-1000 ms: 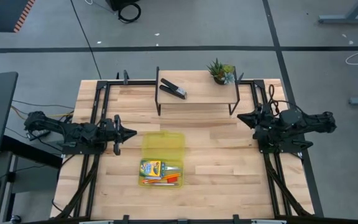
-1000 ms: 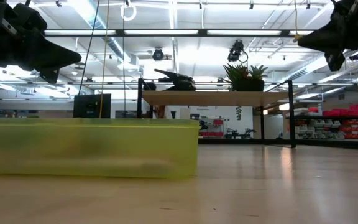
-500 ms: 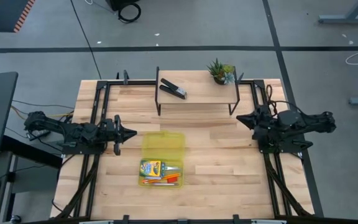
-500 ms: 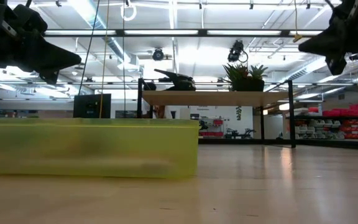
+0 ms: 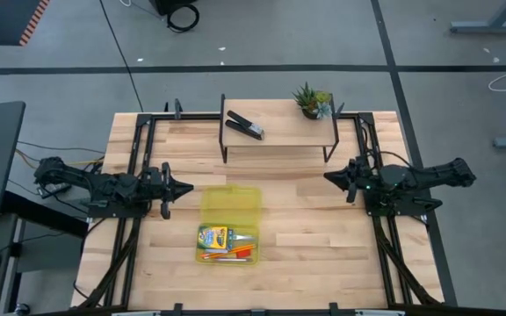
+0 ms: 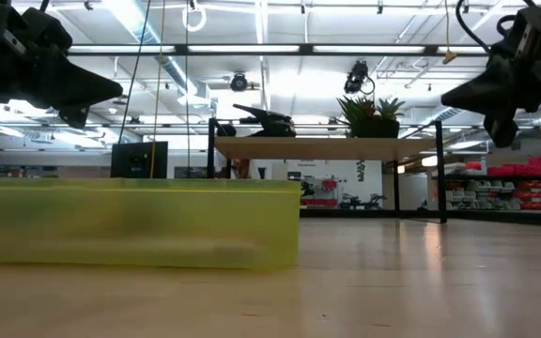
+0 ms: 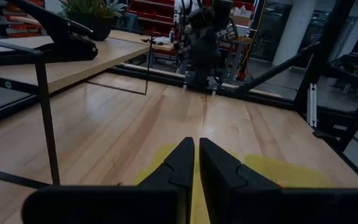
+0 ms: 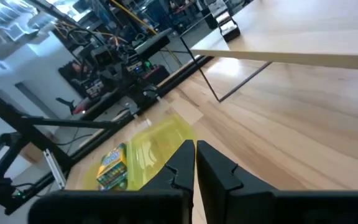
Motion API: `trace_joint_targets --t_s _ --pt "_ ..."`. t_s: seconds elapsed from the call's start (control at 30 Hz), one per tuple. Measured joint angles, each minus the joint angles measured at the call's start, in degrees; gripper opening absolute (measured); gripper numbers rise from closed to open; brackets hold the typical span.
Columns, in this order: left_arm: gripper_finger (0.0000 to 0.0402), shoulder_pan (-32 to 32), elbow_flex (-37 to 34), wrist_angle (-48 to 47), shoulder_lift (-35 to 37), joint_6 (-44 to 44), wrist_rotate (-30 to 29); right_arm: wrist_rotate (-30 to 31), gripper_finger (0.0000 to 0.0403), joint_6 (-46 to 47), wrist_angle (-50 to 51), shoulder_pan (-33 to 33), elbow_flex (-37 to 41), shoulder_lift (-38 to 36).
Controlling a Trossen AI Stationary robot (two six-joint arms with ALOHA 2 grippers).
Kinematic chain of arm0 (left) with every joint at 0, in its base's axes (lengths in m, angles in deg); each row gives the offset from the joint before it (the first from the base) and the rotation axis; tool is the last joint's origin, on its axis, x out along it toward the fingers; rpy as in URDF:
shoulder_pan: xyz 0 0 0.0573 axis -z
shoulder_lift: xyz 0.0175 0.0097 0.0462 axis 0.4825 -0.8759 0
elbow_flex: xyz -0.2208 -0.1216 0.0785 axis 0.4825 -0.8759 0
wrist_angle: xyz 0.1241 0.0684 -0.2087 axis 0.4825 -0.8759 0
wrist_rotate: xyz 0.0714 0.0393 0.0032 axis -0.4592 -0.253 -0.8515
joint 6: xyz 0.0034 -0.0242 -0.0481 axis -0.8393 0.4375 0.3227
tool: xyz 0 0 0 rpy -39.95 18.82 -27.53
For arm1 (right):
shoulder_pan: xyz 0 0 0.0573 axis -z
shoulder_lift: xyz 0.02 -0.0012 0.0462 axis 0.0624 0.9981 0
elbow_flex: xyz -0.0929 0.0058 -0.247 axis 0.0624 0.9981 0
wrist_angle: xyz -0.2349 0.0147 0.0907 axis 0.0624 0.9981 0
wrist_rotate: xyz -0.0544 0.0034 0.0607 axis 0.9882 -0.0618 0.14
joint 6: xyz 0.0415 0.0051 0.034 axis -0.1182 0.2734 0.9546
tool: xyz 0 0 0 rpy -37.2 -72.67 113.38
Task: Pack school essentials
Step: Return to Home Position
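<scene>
Against the frames from half a second and one second earlier, we record one change. The right claw (image 5: 334, 178) has swung away from the right edge of the table (image 5: 314, 237) toward its centre. In the low view it now hangs lower and closer to the raised shelf (image 5: 279, 139). The left claw (image 5: 183, 187) holds its former position above the left side of the table, near the yellow supply box (image 5: 233, 204). The box and its contents have not moved. Nor have the black stapler (image 5: 245, 125) and the potted plant (image 5: 311, 101), which stand on the shelf.

Both claws are clenched and empty. Each wrist view shows that arm's two dark fingers pressed together with nothing between them.

The packed items lie inside the yellow supply box, in the middle of the table in front of the shelf. In the end of the box away from the shelf we identify:
- the crayon box (image 5: 213, 237);
- thin orange pencils (image 5: 223, 257) along the end wall;
- a small red block (image 5: 245, 253) beside them.

We cannot identify the remaining contents from above; they are too small.

In the low view the box is a blurred yellow wall across the left foreground, and it conceals everything inside. The left wrist view shows only yellow patches, cut off by that arm's own fingers. The right wrist view shows the crayon box and part of the translucent yellow box; the fingers cover the rest.
</scene>
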Motion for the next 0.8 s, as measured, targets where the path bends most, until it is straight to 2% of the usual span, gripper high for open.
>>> trace_joint_targets --t_s 0.2,0.37,0.63,0.8 --pt "0.0038 0.00 0.00 0.04 -0.01 -0.09 -0.01 0.36 0.0023 -0.44 -2.09 0.12 0.59 0.23" --pt "0.0034 0.00 0.00 0.01 -0.01 -1.70 -0.01 5.36 0.0023 -2.22 -2.10 0.17 0.59 0.23" --pt "0.0030 0.00 0.00 0.13 -0.01 -2.15 -0.01 5.56 0.0023 -14.02 -2.02 0.17 0.59 0.43" --pt "0.0038 -0.02 0.00 0.25 -0.01 -5.03 -0.01 5.56 0.0023 -16.79 -1.99 0.17 0.59 0.43"
